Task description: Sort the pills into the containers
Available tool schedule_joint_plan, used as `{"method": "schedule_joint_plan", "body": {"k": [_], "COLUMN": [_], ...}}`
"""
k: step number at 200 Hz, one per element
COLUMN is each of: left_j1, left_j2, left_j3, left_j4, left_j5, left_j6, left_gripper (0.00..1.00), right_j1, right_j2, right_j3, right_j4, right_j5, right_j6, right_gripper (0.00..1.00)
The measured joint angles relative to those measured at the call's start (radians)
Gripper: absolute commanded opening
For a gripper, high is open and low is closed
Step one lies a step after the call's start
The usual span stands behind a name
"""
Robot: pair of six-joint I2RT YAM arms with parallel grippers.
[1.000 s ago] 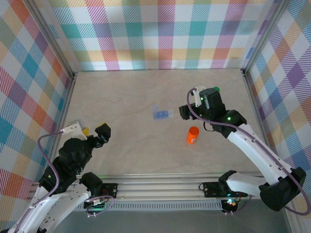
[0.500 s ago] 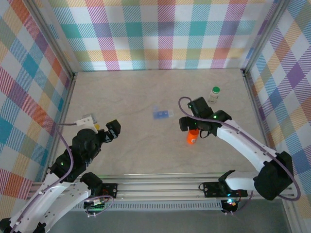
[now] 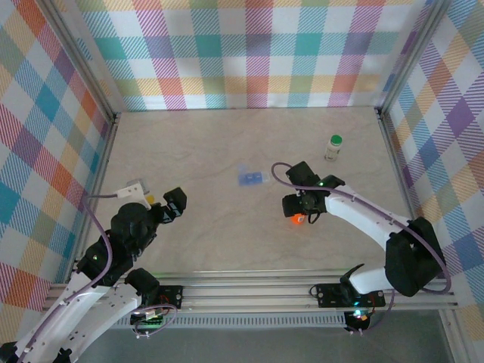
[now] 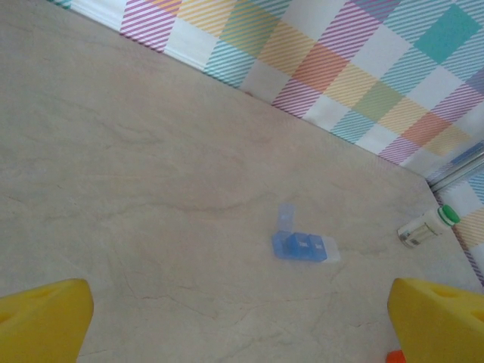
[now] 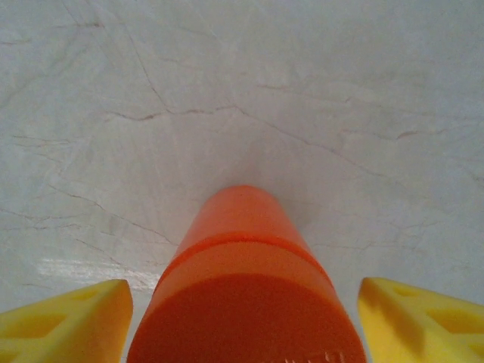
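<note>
Orange bottle [image 5: 246, 302] close between right fingers [image 5: 68, 318], bare tabletop [image 5: 227, 76] open ahead

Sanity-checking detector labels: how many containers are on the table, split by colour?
orange pill bottle: 1
clear bottle with green cap: 1
blue translucent box: 1
Total: 3

Orange bottle [image 5: 243, 287] between yellow fingers [image 5: 69, 321] of right claw [image 5: 243, 327], gap either side; marbled table [image 5: 242, 83] beneath.
</note>
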Motion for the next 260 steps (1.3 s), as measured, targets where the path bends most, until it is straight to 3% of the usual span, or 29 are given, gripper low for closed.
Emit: {"method": "schedule_joint_plan", "body": {"k": [15,46,102,144,186,217,260], "left_j1": [0.0,0.0,0.0,0.0,0.056,0.073,0.079], "left_j2": [-0.006,-0.011,0.007,0.206,0.44,0.555,0.737], "left_j3": [-0.011,-0.027,-0.071,-0.012,0.024,-0.039,-0.056], "left_j4": [0.0,0.0,0.095,0.244,0.507,0.758,0.962], "left_j5": [-0.002,-0.012,-0.077,-0.085,0.17,0.365,0.614], "left_j6": [-0.001,-0.012,-0.019,0.104,0.354,0.542,0.788], "left_gripper": [1.0,1.0,1.0,1.0,1.0,1.0,0.99], "right_j1": [0.001,0.004,0.004,0.004,0.004,0.004,0.004], "right_j2": [0.007,0.007,0.007,0.035,0.164,0.227,0.283], "right_j3": [-0.007,-0.004,0.177,0.397,0.612,0.679,0.753], "right_j4": [0.003,0.009,-0.042,-0.052,-0.077,-0.104,-0.161], "right_j5": [-0.008,-0.022,-0.055,-0.121,-0.237,-0.293,-0.325], "right_j6": [0.002,-0.002,-0.095,-0.212,-0.315,-0.34,-0.35], "right_gripper": [0.52,0.41,0.4,0.41,0.41,0.41,0.42]}}
